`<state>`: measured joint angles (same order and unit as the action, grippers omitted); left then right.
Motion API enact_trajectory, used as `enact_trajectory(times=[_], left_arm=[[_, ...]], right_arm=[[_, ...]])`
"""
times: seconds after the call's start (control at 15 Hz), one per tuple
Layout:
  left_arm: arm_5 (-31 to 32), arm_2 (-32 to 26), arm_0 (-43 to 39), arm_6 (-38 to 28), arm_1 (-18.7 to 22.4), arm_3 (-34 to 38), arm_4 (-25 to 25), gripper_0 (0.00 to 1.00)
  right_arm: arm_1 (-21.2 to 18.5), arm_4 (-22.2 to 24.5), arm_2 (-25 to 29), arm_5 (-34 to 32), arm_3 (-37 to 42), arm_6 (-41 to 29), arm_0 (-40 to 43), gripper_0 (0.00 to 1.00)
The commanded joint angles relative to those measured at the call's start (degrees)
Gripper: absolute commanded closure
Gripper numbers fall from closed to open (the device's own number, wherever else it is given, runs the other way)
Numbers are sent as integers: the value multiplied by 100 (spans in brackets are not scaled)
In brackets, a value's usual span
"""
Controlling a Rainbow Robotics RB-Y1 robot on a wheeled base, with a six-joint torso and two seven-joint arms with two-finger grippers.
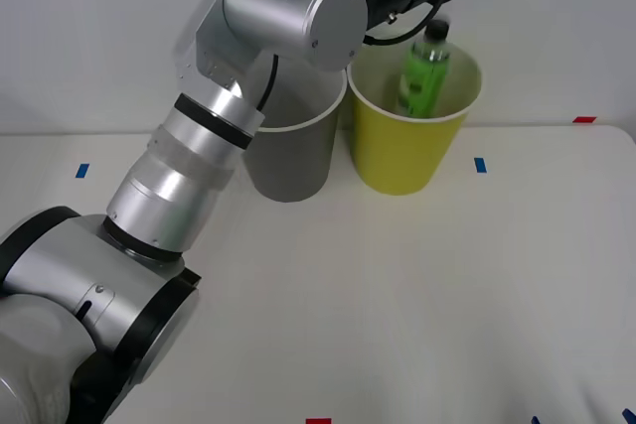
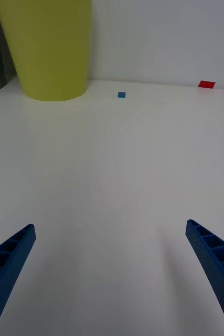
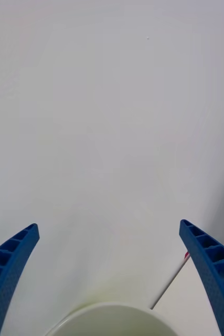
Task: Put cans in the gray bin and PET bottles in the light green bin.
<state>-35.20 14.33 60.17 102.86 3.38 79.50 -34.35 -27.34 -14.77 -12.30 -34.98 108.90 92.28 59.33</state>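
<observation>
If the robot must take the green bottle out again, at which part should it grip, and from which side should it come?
Probably at the black cap and neck of the bottle, coming from above. The bottle is dropping into the light green bin with its top near the rim, so the bin wall blocks any approach from the side. The open left gripper, above the bin, seems nearest.

The front camera looks down from above on the white table [image 1: 417,295]; the right wrist camera sits low (near the tabletop), sharing the yellow-green tapered cup-shaped bin [image 1: 402,151] [image 2: 49,47].
</observation>
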Motion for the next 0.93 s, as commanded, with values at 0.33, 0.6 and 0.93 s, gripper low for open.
enact_trajectory(times=[0.33,0.6,0.93], left_arm=[[-532,-27,-419,-3,962,1032,-345,0],[-936,-404,-1060,-38,1604,2078,-503,0],[-1877,-1442,-2308,-3,1868,3713,-643,0]], right_arm=[[0,0,0,0,0,0,0,0],[0,0,0,0,0,0,0,0],[0,0,0,0,0,0,0,0]])
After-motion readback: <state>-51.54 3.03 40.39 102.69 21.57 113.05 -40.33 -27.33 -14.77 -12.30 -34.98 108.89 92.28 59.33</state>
